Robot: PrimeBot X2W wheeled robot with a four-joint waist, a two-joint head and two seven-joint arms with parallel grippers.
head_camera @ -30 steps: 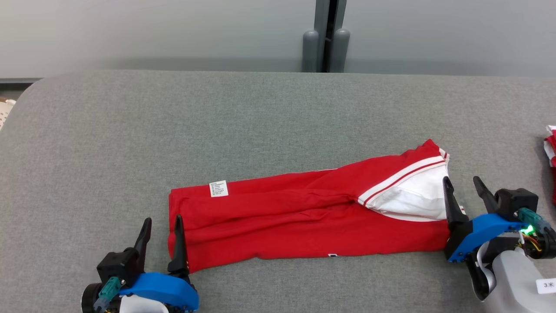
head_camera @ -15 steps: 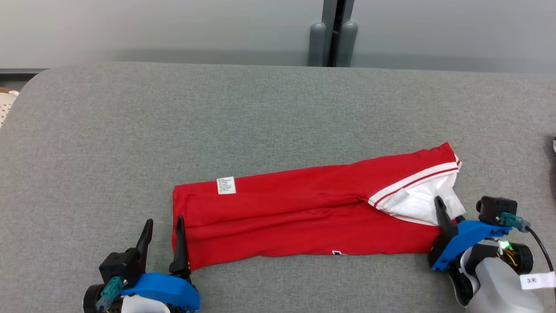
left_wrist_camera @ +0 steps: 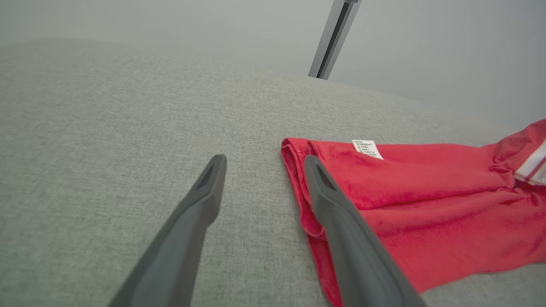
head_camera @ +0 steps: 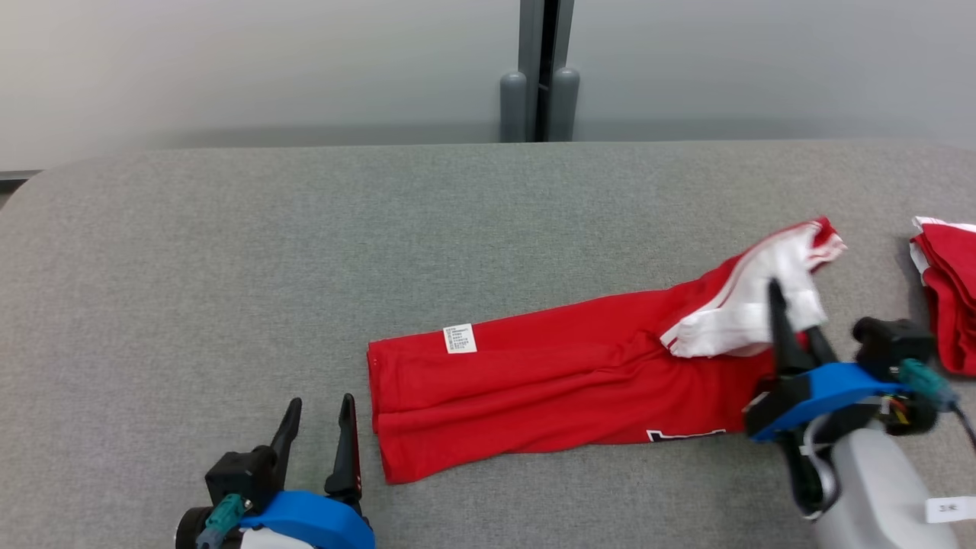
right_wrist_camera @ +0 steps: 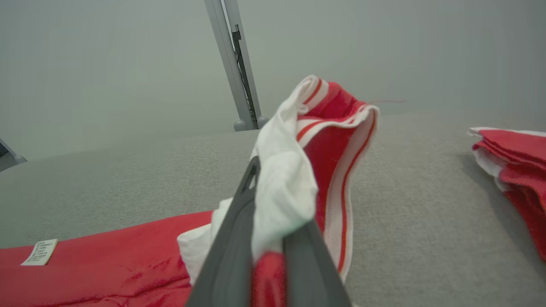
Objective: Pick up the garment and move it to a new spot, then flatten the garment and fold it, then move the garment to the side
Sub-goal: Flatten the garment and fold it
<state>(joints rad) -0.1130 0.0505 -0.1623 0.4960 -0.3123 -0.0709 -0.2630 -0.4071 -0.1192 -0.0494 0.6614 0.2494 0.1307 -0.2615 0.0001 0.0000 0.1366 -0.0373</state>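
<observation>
We record even, diffuse, fairly bright light from above; the grey table (head_camera: 229, 267) reads flat and matte. Shadows are soft: a dim band beside the folded pile (right_wrist_camera: 516, 170) in the right wrist view, a thin one under the near edge of the garment (head_camera: 534, 389). In the head view the right gripper (head_camera: 791, 309) and the raised cloth end are smeared by motion, while the left gripper (head_camera: 321, 401) is crisp. Both wrist views bow the table's far edge; the near fingers (left_wrist_camera: 345, 238) look soft.

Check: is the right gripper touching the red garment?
Touching. In the right wrist view the right gripper pinches the garment at its white-striped end, cloth squeezed between its closed jaws.
</observation>
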